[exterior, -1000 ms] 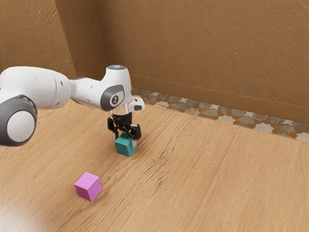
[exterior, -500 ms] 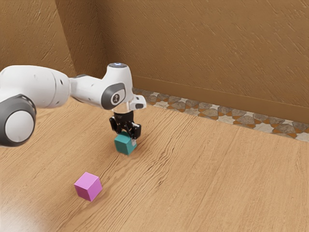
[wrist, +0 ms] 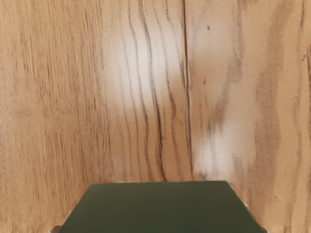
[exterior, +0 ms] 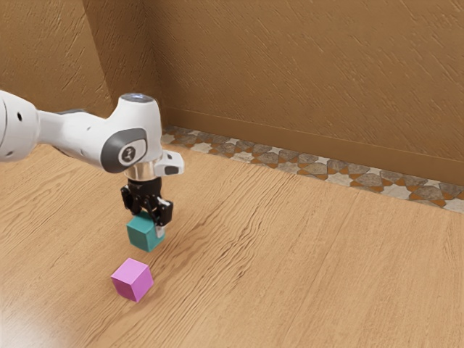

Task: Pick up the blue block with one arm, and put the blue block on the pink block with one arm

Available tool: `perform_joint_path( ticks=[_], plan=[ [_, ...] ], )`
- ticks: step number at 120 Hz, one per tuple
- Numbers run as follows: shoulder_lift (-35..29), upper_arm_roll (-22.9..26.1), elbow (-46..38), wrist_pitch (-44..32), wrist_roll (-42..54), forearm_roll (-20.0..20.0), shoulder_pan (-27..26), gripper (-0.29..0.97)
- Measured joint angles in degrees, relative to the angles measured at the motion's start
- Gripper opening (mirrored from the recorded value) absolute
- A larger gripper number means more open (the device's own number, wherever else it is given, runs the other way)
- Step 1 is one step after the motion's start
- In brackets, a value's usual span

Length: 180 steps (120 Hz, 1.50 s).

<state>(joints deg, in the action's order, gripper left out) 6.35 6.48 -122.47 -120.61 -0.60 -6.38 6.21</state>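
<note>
The black gripper (exterior: 148, 219) is seen pointing straight down, its two fingers clamped on the upper part of the blue block (exterior: 143, 236) from opposite sides. The block, which is rendered in a teal shade, is held with one corner turned toward the exterior camera. It appears to hang just clear of the worktop (exterior: 304, 261), though the gap beneath it cannot be judged with certainty. In the wrist view the same block (wrist: 160, 208) is seen as a dark, blurred shape directly under the hand, with the pale grain of the worktop (wrist: 146, 97) spread out beyond it.

The gripper is carried by a white arm (exterior: 80, 138) with grey joint caps, which enters from the exterior view's left and bends down at the wrist above the block.

The pink block (exterior: 132, 280) is found resting on the worktop near the held block, closer to the exterior camera and slightly toward the exterior view's left. The two blocks are not touching; a narrow strip of bare wood is seen between them in the exterior view.

Behind the worktop, a band of patterned tiles (exterior: 326, 168) is laid along the foot of a brown wood-panelled wall (exterior: 304, 65).
</note>
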Motion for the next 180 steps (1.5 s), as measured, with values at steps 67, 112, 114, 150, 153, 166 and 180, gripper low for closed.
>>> perform_joint_path(
  ticks=[67,112,114,150,153,166,180],
  plan=[
    [-12.98,-0.07,-15.15,-2.9,-2.15,1.45,-0.82,0.37],
    [-12.91,-0.07,-17.64,-7.18,-3.53,2.77,-0.78,0.37],
    [-12.92,-0.07,-17.66,-7.33,-3.58,2.79,-0.78,0.37],
    [-12.83,-0.15,-18.08,-8.63,-4.18,2.81,-0.54,0.37],
    [-12.83,-0.15,-18.08,-8.67,-4.21,2.79,-0.52,0.37],
    [-12.83,-0.15,-18.09,-8.79,-4.27,2.66,-0.37,0.37],
    [-12.78,-0.15,-18.09,-8.86,-4.3,2.5,-0.33,0.37]
  ],
)
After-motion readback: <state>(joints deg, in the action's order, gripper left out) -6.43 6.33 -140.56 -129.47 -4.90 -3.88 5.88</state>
